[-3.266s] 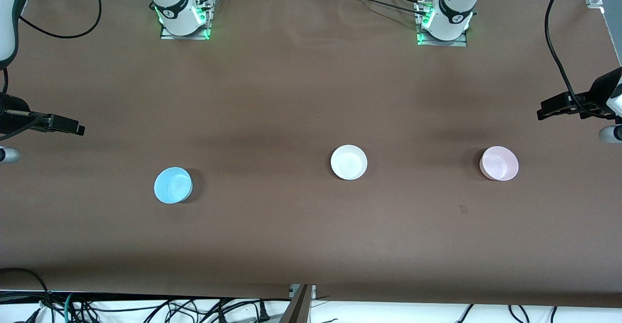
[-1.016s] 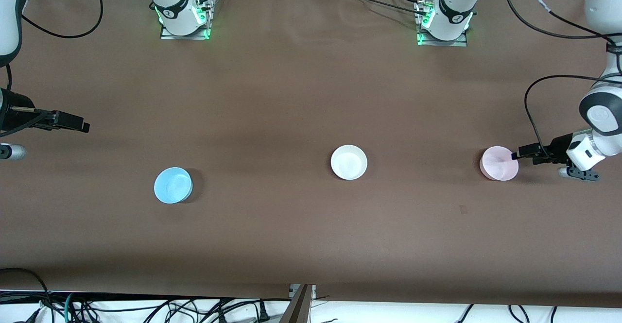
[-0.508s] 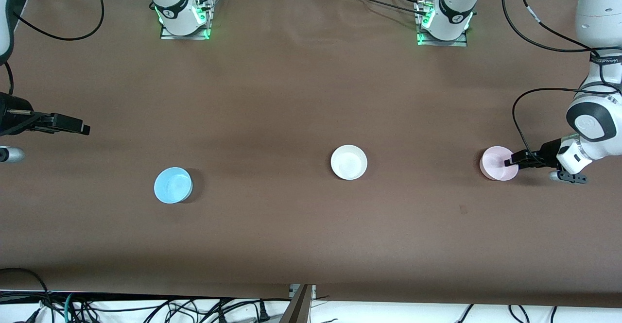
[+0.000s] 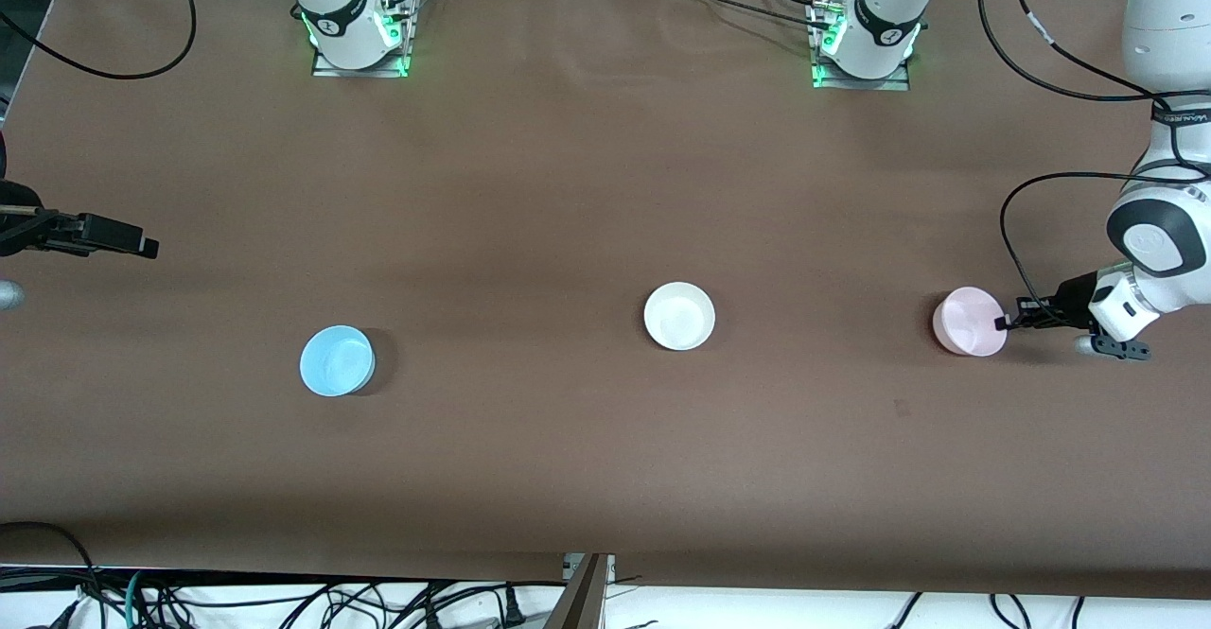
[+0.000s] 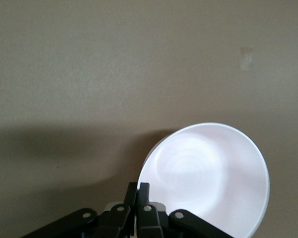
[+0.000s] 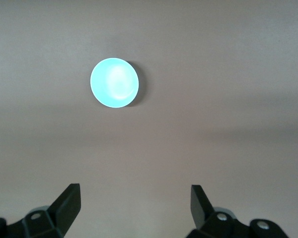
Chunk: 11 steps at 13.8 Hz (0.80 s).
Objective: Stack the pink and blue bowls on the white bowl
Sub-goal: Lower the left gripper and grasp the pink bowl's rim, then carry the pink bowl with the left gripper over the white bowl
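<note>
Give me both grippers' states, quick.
Left gripper: shut on the pink bowl, pinching its rim.
Right gripper: open, holding nothing, waiting over the table at the right arm's end, short of the blue bowl.

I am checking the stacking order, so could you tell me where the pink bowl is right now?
The pink bowl sits toward the left arm's end of the table, beside the white bowl, its rim pinched by the left end effector.

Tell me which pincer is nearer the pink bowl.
Left. The left pincer is shut on the pink bowl rim; the right pincer waits open at the right arm's end of the table.
</note>
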Tool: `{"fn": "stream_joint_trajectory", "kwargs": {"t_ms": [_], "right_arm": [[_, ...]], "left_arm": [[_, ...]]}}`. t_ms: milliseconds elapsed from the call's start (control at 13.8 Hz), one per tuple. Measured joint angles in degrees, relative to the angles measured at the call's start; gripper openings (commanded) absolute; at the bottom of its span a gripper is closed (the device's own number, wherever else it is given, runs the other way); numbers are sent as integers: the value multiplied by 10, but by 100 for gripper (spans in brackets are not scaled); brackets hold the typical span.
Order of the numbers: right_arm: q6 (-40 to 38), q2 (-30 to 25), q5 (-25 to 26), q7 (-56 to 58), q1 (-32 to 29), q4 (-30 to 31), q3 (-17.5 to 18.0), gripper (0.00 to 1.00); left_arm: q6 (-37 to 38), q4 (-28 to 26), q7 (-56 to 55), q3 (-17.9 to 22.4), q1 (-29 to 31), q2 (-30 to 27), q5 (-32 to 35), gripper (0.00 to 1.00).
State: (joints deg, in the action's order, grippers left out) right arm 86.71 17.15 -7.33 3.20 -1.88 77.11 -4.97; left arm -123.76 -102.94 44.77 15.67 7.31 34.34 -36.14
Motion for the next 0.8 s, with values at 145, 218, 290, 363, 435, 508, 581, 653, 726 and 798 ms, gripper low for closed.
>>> {"fn": "stream_joint_trajectory", "kwargs": {"t_ms": [145,218,290,363,435,508,581,653,726,798], "right_arm": [[0,-5,5,-7,0,1,4,98],[4,-9,9,-7,0,7,4,98],[18,-17,14,-7,0,22,4,98],[39,-28,17,-7,0,45,4,98],[59,-42,18,-7,1,72,5,98],[72,-54,22,-7,2,95,5,98],[79,-66,27,-7,3,111,6,98],[85,-76,33,-7,4,124,7,98],[96,-87,38,-7,6,139,7,98],[114,-101,39,-7,7,160,7,98]], "left_arm": [[29,27,-40,-3,-13,-7,0,0],[36,38,-63,-6,-27,-13,0,0],[40,45,-88,-10,-45,-19,0,0],[41,49,-114,-18,-64,-26,0,0],[41,53,-147,-31,-82,-32,0,0],[41,56,-182,-51,-96,-36,0,0],[41,58,-215,-74,-104,-38,0,0],[40,58,-240,-97,-109,-39,0,0],[38,58,-260,-119,-113,-38,5,0],[29,58,-284,-142,-116,-38,21,0]]}}
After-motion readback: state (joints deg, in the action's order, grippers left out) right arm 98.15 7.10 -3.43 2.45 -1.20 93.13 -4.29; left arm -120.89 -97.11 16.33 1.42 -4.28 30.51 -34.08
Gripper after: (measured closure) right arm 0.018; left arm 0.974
